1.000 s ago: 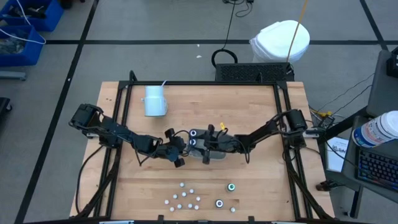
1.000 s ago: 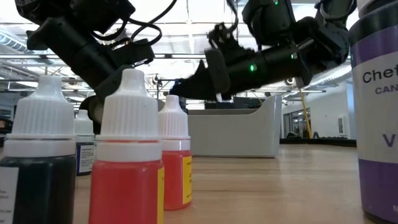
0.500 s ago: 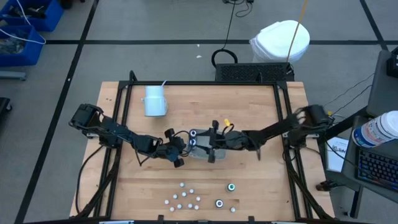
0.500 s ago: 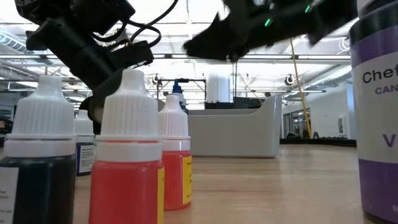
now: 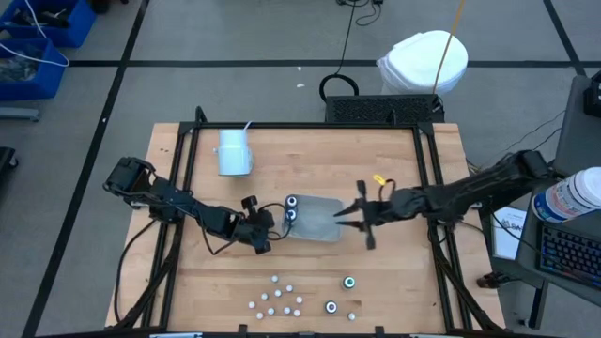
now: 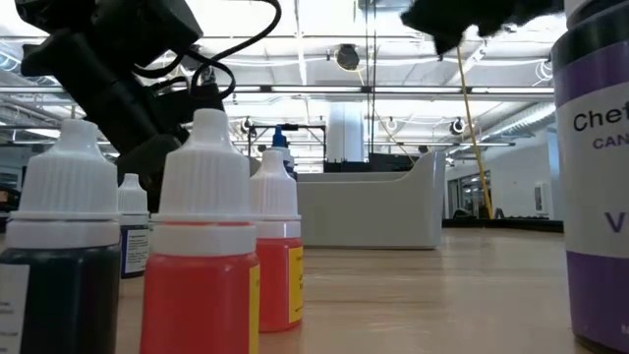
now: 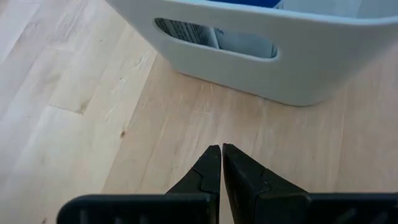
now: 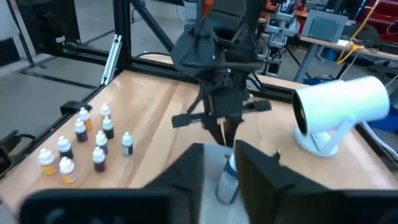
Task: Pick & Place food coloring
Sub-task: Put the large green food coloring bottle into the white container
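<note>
On the pale wooden table (image 5: 376, 272) I see the grey plastic tray (image 5: 319, 223) at centre holding two dark food coloring bottles (image 5: 290, 208). My left gripper (image 5: 264, 235) sits at its nine o'clock, fingers pressed together. My right gripper (image 5: 343, 214) hovers at three o'clock; I cannot tell its fingers' state.

Grey floor (image 5: 254, 38) crossed by dark lines; blue bins (image 5: 42, 42) seen at 10 o'clock, white bagged bin (image 5: 424, 61) at 1 o'clock. Ceiling strip lights (image 6: 295, 44) lit.

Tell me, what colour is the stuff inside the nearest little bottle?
Red-orange liquid in the bottle, best in the low view.
</note>
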Motion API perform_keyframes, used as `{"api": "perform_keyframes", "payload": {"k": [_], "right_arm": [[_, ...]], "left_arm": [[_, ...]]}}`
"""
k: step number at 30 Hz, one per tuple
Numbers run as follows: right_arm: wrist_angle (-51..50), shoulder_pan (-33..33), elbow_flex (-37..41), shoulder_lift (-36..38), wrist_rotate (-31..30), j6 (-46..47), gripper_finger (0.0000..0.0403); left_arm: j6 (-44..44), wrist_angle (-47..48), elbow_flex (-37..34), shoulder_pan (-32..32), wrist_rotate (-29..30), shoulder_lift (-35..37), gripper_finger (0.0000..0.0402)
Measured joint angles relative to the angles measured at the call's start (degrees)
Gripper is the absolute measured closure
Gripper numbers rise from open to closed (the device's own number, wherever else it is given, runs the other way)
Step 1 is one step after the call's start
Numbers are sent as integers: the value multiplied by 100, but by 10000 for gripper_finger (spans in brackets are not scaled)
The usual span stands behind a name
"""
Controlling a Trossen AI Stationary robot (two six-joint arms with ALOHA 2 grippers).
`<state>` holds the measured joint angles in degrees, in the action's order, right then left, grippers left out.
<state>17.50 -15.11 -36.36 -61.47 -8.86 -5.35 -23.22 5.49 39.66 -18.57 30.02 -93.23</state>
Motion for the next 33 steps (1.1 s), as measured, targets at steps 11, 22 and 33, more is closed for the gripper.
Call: {"api": "perform_keyframes", "payload": {"k": [11, 22, 33], "right_arm": [[1061, 0, 2050, 1435, -177, 500, 396], [1485, 229, 2815, 1685, -743, 337, 402], [1497, 238, 2827, 1683, -737, 374, 402]], "left_arm": [[-142, 71, 0, 0, 0, 0, 376], [-82, 126, 0, 0, -1, 0, 376], [65, 31, 0, 0, -2, 0, 376]]}}
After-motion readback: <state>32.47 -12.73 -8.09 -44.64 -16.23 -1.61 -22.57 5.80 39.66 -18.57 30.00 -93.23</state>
